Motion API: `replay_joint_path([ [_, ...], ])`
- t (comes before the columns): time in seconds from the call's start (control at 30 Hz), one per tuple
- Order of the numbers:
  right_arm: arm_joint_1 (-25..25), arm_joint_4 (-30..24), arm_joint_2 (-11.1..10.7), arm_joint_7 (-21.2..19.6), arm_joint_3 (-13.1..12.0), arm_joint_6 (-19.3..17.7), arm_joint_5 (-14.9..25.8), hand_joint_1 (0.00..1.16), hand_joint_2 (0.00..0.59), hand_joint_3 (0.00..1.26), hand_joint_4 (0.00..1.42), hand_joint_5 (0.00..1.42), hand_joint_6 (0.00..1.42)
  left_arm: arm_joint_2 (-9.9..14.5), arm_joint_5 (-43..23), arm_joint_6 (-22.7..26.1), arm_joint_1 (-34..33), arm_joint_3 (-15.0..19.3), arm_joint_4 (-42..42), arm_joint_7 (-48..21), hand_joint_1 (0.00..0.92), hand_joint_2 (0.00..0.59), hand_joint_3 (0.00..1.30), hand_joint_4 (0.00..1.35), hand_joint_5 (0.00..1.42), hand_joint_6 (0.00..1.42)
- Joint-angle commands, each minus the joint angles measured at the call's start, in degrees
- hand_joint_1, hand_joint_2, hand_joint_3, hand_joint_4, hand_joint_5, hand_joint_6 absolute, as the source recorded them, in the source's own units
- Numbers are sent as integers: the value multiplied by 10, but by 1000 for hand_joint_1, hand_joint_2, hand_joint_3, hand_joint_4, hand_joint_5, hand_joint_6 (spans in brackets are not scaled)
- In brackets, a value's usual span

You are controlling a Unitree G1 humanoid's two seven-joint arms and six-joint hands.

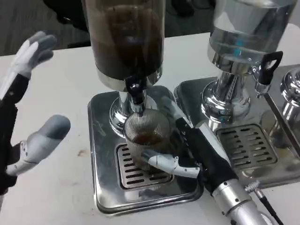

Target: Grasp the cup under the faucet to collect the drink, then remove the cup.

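- Cup under your dark dispenser's faucet, your right hand open around it.
- Left hand spread, empty, above the white table.
- Steel drip tray beneath.

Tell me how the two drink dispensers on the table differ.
The left dispenser holds a dark brown drink; the right dispenser holds a clear one. A ribbed cup, with the right hand open around it, stands under the left dispenser's faucet; the right dispenser's grate is bare. Both share chrome bases with slotted drip trays and black tap handles.
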Motion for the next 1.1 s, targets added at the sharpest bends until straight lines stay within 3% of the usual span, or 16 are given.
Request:
replay_joint_path([
  [0.03, -4, -2, -4, 3, 0, -5, 2, 760, 188, 0, 0, 0, 0, -2, 53, -7, 25, 11, 32, 43, 0, 164, 115, 0, 143, 35],
  [0.2, 6, -11, -5, 14, 2, -3, 10, 759, 188, 0, 0, 0, 0, -6, 120, -26, 51, 26, 56, 115, 0, 180, 77, 0, 139, 23],
  [0.43, 15, -17, -8, 24, 0, 0, 14, 756, 187, 0, 0, 0, 0, 15, 181, -13, 62, -6, 145, 181, 0, 178, 65, 0, 129, 16],
  [0.73, 26, -31, -10, 42, 5, 7, 22, 759, 189, 0, 0, 0, 0, 46, 196, -5, 61, -49, 210, 222, 0, 180, 59, 0, 120, 8],
  [1.1, 13, 4, 16, 17, 3, 0, 22, 768, 184, 0, 0, 0, 0, 62, 185, -13, 63, -94, 258, 247, 0, 185, 38, 0, 116, 0],
])
